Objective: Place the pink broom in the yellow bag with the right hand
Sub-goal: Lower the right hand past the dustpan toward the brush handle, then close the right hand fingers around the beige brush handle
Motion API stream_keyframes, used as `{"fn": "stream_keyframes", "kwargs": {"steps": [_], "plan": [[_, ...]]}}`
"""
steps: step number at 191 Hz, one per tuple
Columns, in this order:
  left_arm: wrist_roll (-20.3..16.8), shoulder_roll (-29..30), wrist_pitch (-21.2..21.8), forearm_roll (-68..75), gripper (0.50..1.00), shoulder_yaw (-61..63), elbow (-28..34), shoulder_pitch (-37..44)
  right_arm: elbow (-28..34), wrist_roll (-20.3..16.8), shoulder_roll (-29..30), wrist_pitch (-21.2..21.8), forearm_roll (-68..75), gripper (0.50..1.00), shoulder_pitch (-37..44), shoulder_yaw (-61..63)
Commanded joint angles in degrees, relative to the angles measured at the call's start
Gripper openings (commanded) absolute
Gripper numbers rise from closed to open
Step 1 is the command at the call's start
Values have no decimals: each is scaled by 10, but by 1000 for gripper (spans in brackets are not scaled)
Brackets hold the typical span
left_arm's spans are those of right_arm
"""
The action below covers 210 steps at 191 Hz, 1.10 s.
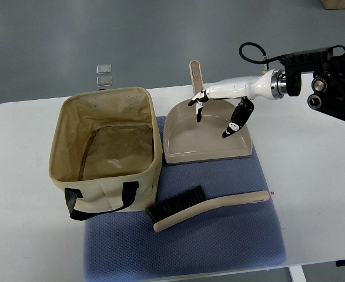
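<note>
We saw the right hand point(222, 108), fingers apart and empty over the far dustpan point(207, 138), needing to come near and grip the brush point(204, 207) mid-handle before reaching the bag point(104, 150).

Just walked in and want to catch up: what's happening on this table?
The robot's right hand hangs open over the dustpan, holding nothing. The pink broom lies untouched on the blue mat, nearer the camera. The yellow bag stands open and empty at the left. No left arm shows.
</note>
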Motion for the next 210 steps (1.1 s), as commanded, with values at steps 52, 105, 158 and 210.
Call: {"fn": "stream_keyframes", "kwargs": {"steps": [52, 105, 158, 210], "plan": [[0, 0, 0, 0, 1000, 0, 0, 0, 86, 1, -66, 12, -7, 930, -31, -26], [0, 0, 0, 0, 1000, 0, 0, 0, 104, 1, -75, 4, -7, 930, -113, -19], [0, 0, 0, 0, 1000, 0, 0, 0, 103, -3, -75, -54, -14, 930, -152, -9], [0, 0, 0, 0, 1000, 0, 0, 0, 103, -3, -70, -67, -36, 930, -189, 5]]}}
